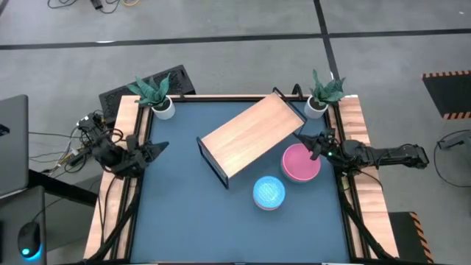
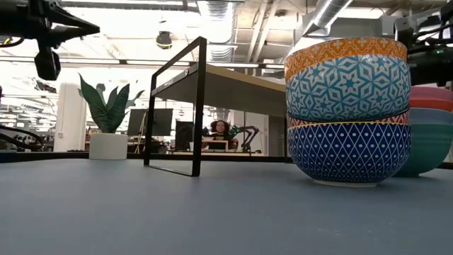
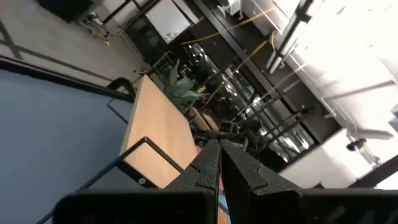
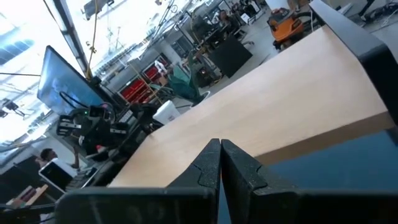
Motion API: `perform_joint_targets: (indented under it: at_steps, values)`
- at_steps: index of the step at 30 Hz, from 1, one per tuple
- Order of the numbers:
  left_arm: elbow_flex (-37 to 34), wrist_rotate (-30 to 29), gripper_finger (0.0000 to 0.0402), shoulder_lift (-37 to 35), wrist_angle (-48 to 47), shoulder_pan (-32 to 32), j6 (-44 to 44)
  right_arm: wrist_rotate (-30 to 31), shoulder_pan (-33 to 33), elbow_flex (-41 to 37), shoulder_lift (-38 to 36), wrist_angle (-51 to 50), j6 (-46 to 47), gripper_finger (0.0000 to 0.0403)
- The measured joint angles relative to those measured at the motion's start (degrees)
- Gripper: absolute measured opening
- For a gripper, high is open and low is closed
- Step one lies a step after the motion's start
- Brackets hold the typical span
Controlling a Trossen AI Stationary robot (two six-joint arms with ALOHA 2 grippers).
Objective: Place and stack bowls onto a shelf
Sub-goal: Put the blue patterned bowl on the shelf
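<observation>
The shelf (image 1: pixel 251 135), a light-wood board on a thin black frame, stands slantwise in the table's middle, its legs on the blue top. To its right a pink bowl (image 1: pixel 301 162) sits nested in a grey-blue one, which sits in a teal one (image 2: pixel 425 145). Nearer the front, a stack of four small patterned bowls (image 1: pixel 269 192) rests on the table: dark blue at the bottom, red-orange then light blue above it, orange on top (image 2: pixel 345 49). My left gripper (image 1: pixel 160 146) is shut, above the table's left edge. My right gripper (image 1: pixel 303 138) is shut, hovering just past the pink bowl beside the shelf's right end (image 4: pixel 311 87).
Two small white plant pots stand at the far corners, one on the left (image 1: pixel 164 108), one on the right (image 1: pixel 316 106). Wooden rails (image 1: pixel 118 184) run along both sides. The near half of the blue top is bare to the left of the stack.
</observation>
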Motion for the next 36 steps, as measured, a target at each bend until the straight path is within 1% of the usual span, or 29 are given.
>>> perform_joint_targets:
  at_steps: [3, 5, 8, 11, 13, 17, 19, 21, 22, 25, 28, 32, 36]
  values:
    - [0.00, 1.69, 0.0000, 0.00, -0.89, 0.00, -0.06, 0.00, 0.00, 0.02, 0.00, 0.02, 2.75, 0.0039]
    - [0.00, 1.79, 0.0000, 0.00, -1.37, 0.00, -0.08, 0.00, 0.00, 0.09, 0.00, 0.25, 4.22, 0.0039]
    - [0.00, 1.43, 0.0000, 0.00, -1.39, 0.00, 1.89, -0.06, 0.02, 0.09, -0.10, 1.44, 8.47, 0.0039]
    - [0.00, -0.24, 0.0000, 0.00, -1.29, 0.00, 4.58, -0.14, 0.02, 0.11, -0.09, 5.77, 11.31, 0.0039]
    - [0.00, -2.26, 0.0000, 0.00, -0.68, 0.00, 4.75, -0.22, 0.04, 0.17, -0.09, 10.61, 9.61, 0.0039]
    - [0.00, -5.21, 0.0000, 0.00, -0.78, 0.04, -1.34, -0.08, 0.08, 0.43, -0.11, 21.22, 4.19, 0.0039]
    - [0.00, -8.01, 0.0000, 0.00, -0.70, 0.04, -3.99, -0.07, 0.00, 1.92, -0.09, 23.03, 2.54, 0.0039]
    - [0.00, -10.93, 0.0000, 0.00, -0.26, 0.07, -5.41, -0.70, 0.02, 4.94, -0.07, 22.53, 1.52, 0.0039]
    - [0.00, -11.30, 0.0000, 0.00, -0.23, 0.07, -5.71, -1.66, 0.11, 6.79, 0.12, 21.80, 0.39, 0.0039]
    - [0.00, -9.87, 0.0000, 0.00, 0.43, 0.07, -5.74, -4.70, 0.77, 13.71, 2.29, 15.19, -3.61, 0.0039]
    - [0.00, -7.49, 0.0000, 0.02, 0.84, 0.07, -5.88, -4.91, 1.90, 22.92, 7.39, 3.49, -7.56, 0.0039]
    - [0.02, -5.44, 0.0001, 0.02, 0.90, 0.53, -7.30, -5.64, 3.61, 35.39, 18.21, -14.86, -10.39, 0.0039]
    - [0.02, -2.07, 0.0014, 0.02, 0.78, 1.58, -6.89, -7.11, 5.22, 45.81, 30.44, -28.19, -10.08, 0.0048]
